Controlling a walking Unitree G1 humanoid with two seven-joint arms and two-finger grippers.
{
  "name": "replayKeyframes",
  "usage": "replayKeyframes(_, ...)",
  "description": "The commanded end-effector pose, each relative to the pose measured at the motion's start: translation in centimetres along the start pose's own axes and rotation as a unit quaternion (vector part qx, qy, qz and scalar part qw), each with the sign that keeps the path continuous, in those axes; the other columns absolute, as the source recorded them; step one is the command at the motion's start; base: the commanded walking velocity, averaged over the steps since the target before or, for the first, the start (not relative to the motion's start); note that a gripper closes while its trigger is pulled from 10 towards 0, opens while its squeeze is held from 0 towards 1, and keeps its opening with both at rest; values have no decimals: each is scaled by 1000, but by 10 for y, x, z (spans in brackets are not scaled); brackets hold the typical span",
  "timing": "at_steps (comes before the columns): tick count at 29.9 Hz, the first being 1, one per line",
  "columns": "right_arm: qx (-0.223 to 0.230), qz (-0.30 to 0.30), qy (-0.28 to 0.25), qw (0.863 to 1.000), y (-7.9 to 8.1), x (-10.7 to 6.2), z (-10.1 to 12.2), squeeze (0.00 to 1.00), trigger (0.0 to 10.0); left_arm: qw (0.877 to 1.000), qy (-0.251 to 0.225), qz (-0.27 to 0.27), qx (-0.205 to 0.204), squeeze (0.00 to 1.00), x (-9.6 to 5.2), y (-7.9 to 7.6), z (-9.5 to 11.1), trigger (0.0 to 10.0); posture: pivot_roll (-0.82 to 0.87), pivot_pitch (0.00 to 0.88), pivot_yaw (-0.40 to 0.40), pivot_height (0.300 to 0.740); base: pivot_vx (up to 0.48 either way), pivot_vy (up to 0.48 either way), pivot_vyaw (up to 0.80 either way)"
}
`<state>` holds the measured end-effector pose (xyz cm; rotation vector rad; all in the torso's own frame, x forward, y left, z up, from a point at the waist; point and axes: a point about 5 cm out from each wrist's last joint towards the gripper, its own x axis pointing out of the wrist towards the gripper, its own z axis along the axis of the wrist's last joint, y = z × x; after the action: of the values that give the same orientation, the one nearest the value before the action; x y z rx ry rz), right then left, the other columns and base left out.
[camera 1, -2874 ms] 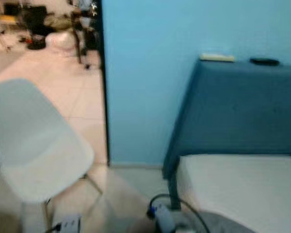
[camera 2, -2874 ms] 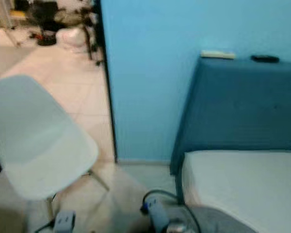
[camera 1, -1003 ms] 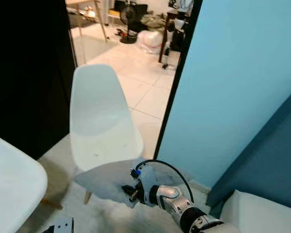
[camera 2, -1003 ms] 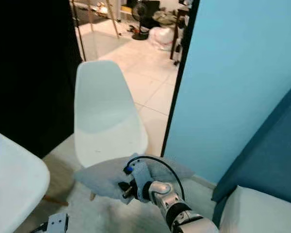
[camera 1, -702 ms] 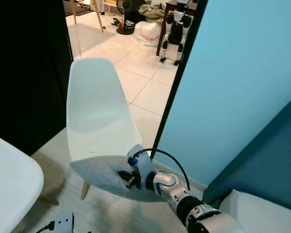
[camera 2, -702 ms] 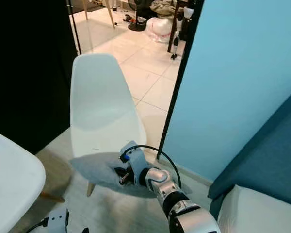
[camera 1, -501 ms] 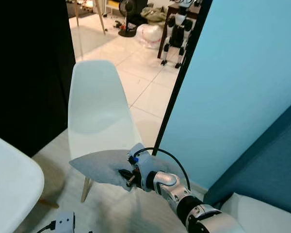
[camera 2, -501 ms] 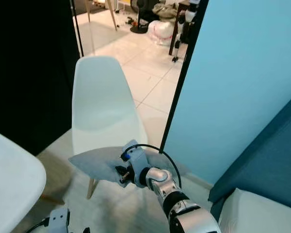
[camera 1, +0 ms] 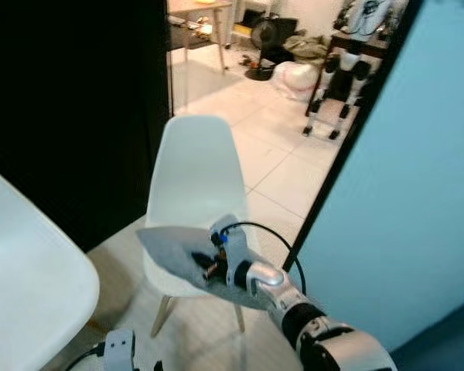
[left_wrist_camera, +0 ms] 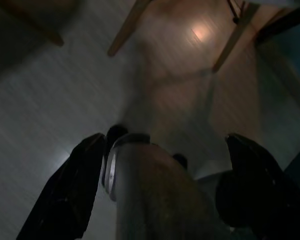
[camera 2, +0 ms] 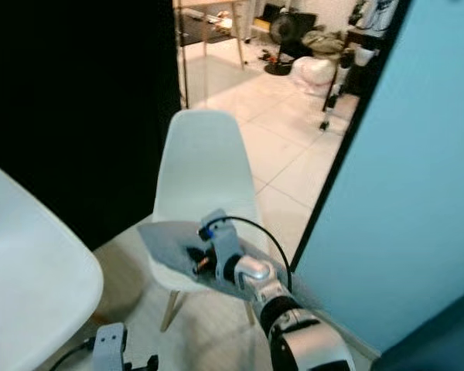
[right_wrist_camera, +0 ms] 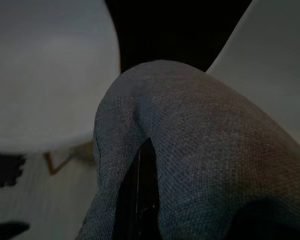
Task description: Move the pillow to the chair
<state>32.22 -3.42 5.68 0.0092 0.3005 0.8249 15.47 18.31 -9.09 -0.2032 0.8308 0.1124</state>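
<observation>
Over the chair (camera 1: 195,179) seat, the right gripper (camera 1: 209,267) grasps the grey pillow (camera 1: 174,249), which lies nearly flat, long axis running from upper left to lower right

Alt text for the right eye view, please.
The right gripper holds a grey pillow over the seat of a white chair. A doorway behind opens onto a tiled room; a blue wall stands at right.

The right arm reaches forward, its right gripper (camera 1: 209,267) apparently clamped, fingers buried in grey fabric. The left gripper (left_wrist_camera: 165,190) hangs low, fingers (left_wrist_camera: 65,192) spread wide apart.
</observation>
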Motion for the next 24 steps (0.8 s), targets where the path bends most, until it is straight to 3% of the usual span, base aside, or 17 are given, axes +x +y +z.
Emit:
replayKeyframes(1,-9,37,-76,996,29,23,36,0,10000,1000,13,-3,2,0,-1,-1,-6,10000,174,21,-122,740,431,0,0)
replayKeyframes(6,-28,19,-93,995,25,23,44,0,10000,1000,13,-6,5,0,-2,-1,-6,10000,176,27,-121,740,429,0,0)
replayKeyframes(11,-66,-48,-144,986,11,21,70,0,10000,1000,11,-6,3,0,-2,-2,-7,10000,176,31,-119,740,434,0,0)
replayKeyframes(16,-81,-33,-157,984,15,23,78,0,10000,1000,11,-6,3,0,-2,-2,-7,10000,171,31,-117,740,437,0,0)
replayKeyframes(17,-96,8,-139,986,26,27,73,0,10000,1000,13,-2,5,0,-2,-1,-7,10000,168,32,-116,740,349,0,0)
replayKeyframes(19,-97,35,-115,988,33,29,66,0,10000,1000,14,4,8,0,-2,-1,-7,10000,168,32,-116,740,349,0,0)
replayKeyframes(21,-124,69,-10,990,47,32,31,0,10000,1000,19,4,5,0,-2,-1,-8,10000,170,33,-117,740,0,0,0)
replayKeyframes(22,-142,62,85,984,52,28,-2,0,10000,1000,21,4,3,0,-2,-1,-9,10000,176,38,-121,740,0,0,0)
replayKeyframes(24,-169,49,115,978,52,26,-12,0,10000,1000,20,4,3,0,-2,-2,-9,10000,179,41,-121,740,0,0,0)
